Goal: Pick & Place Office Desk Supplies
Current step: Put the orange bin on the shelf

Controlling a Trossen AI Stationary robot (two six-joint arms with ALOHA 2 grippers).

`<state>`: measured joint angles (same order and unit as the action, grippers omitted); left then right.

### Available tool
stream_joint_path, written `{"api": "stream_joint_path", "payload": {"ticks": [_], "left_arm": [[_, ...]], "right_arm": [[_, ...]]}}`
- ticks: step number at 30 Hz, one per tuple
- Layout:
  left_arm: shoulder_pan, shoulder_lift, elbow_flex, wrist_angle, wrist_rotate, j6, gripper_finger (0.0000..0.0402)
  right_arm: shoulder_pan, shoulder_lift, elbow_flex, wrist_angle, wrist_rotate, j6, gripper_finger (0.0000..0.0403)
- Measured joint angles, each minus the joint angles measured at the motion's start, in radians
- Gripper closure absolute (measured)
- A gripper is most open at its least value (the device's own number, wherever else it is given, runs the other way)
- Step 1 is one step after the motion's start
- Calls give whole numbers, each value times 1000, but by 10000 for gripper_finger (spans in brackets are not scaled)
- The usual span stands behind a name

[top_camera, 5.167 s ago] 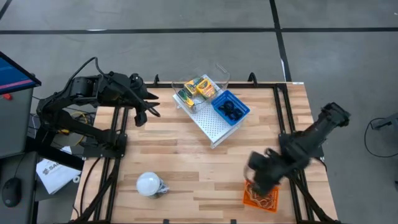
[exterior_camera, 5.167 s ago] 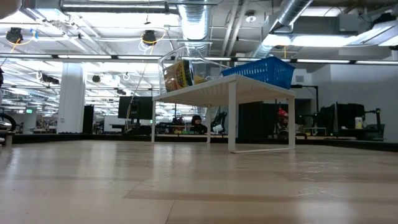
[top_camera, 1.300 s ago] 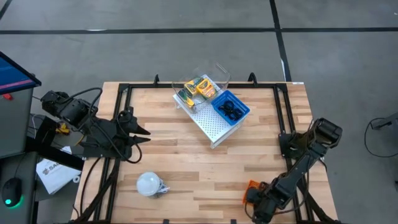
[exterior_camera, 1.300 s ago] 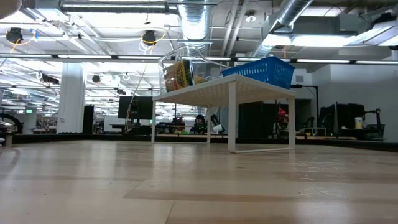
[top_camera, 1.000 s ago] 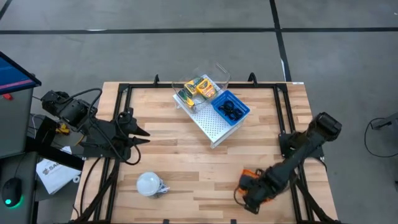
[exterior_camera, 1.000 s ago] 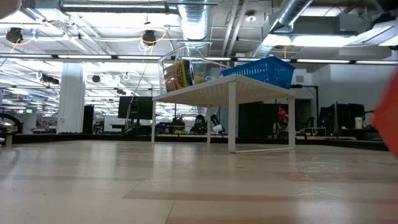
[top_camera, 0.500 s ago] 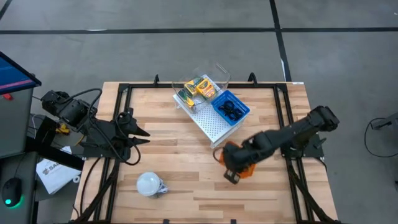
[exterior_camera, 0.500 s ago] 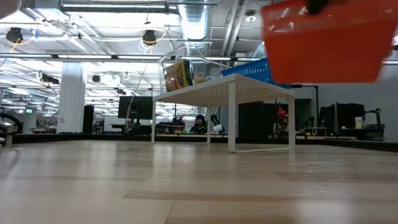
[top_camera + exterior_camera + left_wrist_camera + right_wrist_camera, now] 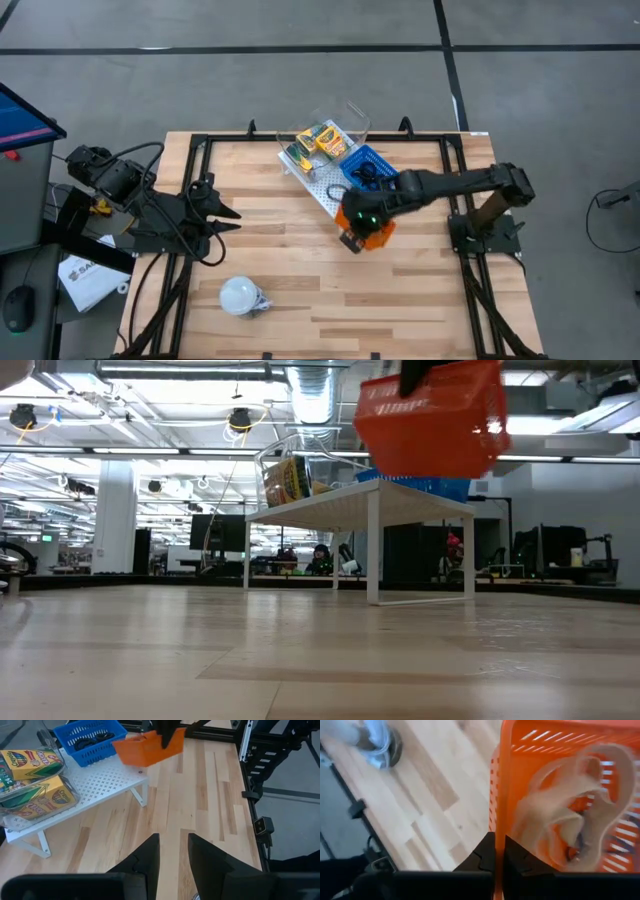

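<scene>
My right gripper (image 9: 352,232) is shut on an orange basket (image 9: 372,230) holding tan rubber-band loops (image 9: 570,785). The basket hangs in the air over the near corner of the white perforated shelf (image 9: 330,195), beside the blue basket (image 9: 372,172) of black rings. Yellow-and-green crayon boxes (image 9: 320,140) lie in a clear tray on the shelf's far end. In the low view the orange basket (image 9: 430,420) floats above the shelf top. My left gripper (image 9: 228,212) waits open near the table's left edge, touching nothing. My right gripper pinches the orange basket's side wall at its rim (image 9: 497,815), one finger (image 9: 515,857) inside the basket and the other outside. The fingers come from above, pointing down. The basket is lifted clear, hanging below the fingers, nearly level, with the rubber bands loose inside.
A white rounded bulb-like object (image 9: 240,296) sits near the table's near-left part. Black frame rails (image 9: 455,190) run along the table's sides. Bare wood lies between the shelf and the near edge (image 9: 330,300).
My right gripper has carried the orange basket from the table's near right corner up and toward the far edge and left, ending over the shelf's near corner by the blue basket. The basket, earlier low at the table, is now lifted clear.
</scene>
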<state>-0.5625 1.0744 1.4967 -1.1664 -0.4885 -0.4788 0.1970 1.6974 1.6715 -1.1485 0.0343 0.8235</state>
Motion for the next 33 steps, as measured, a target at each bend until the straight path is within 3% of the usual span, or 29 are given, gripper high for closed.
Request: {"api": "stream_joint_path", "payload": {"ticks": [5,8,16,19,33], "left_arm": [[0,0,0,0,-7,3,309],[0,0,0,2,-10,2,309],[0,0,0,12,-11,0,309],[-1,2,0,20,-11,0,309],[-14,2,0,23,-12,29,309]], "right_arm": [[-47,56,79,14,-11,-54,403],[-42,156,159,-35,-16,-80,403],[-48,494,679,-376,49,-209,403],[-73,445,626,-325,-13,-194,403],[-132,419,652,-348,49,-148,403]]}}
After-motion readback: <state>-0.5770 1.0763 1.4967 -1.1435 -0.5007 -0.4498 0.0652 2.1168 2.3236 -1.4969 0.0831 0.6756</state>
